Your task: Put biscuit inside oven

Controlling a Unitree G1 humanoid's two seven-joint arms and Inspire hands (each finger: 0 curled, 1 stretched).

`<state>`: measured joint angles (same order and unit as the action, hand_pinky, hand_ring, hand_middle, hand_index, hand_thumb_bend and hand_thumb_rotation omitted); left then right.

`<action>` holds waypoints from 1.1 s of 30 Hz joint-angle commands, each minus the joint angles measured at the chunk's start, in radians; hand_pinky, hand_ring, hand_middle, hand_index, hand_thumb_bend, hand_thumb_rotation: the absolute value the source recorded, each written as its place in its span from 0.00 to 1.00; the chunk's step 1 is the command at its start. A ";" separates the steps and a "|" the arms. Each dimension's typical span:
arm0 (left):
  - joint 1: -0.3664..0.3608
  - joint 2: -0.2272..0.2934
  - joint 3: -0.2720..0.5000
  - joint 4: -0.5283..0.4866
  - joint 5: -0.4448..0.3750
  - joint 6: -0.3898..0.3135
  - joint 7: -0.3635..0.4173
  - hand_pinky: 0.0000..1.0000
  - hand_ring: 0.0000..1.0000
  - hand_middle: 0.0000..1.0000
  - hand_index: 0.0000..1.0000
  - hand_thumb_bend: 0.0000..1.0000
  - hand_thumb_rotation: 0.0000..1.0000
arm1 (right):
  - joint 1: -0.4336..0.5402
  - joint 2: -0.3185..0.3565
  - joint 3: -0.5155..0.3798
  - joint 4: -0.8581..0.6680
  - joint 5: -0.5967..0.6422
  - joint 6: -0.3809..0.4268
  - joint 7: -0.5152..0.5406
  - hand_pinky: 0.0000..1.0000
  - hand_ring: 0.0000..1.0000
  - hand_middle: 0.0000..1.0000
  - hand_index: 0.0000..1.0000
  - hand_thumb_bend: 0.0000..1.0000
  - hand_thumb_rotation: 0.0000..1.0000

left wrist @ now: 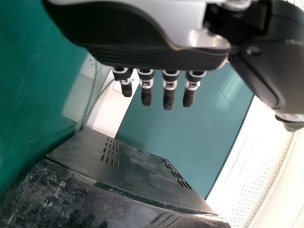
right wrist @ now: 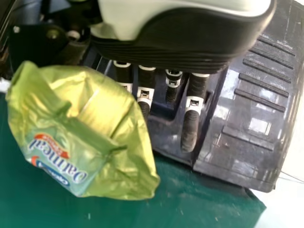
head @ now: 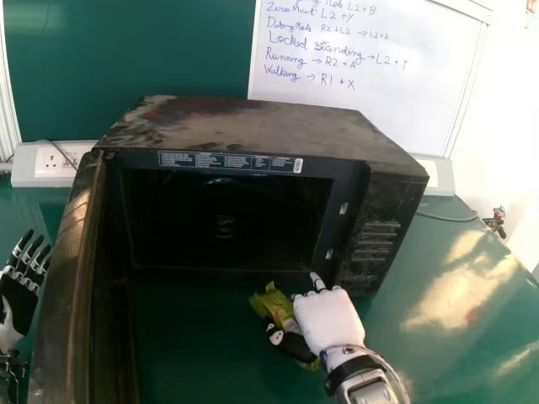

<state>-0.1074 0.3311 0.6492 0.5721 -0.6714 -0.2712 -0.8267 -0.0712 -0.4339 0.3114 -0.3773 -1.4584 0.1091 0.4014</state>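
Black boxy microwave oven (head: 244, 126): placed at 12 o'clock (door swung open)
White-and-black right hand (head: 330, 320): closed on crinkled yellow-green biscuit packet (head: 268, 301)
Black-palmed left hand (head: 18, 296): spread wide, 8 o'clock
Packet: held outside, at the opening's 5 o'clock

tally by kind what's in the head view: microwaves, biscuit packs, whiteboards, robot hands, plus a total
microwave oven: 1
biscuit pack: 1
whiteboard: 1
robot hands, left hand and right hand: 2
total: 5
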 commanded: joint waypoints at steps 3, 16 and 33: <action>0.027 -0.048 -0.009 0.029 0.000 -0.011 0.009 0.00 0.65 0.73 0.91 0.06 0.00 | -0.042 0.007 -0.014 -0.020 0.013 0.002 -0.001 0.37 0.41 0.48 0.49 0.53 0.00; 0.028 -0.051 -0.011 0.027 0.000 -0.013 0.012 0.00 0.64 0.73 0.91 0.03 0.00 | -0.100 0.010 -0.021 -0.028 0.026 -0.009 -0.016 0.37 0.41 0.48 0.49 0.53 0.00; 0.032 -0.055 -0.013 0.015 -0.009 0.002 0.011 0.00 0.64 0.73 0.90 0.01 0.00 | -0.183 0.035 -0.002 -0.007 0.051 -0.034 -0.031 0.39 0.42 0.48 0.49 0.53 0.00</action>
<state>-0.1038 0.3251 0.6467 0.5560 -0.6706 -0.2758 -0.8153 -0.2279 -0.4033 0.3058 -0.3941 -1.4145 0.0791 0.3865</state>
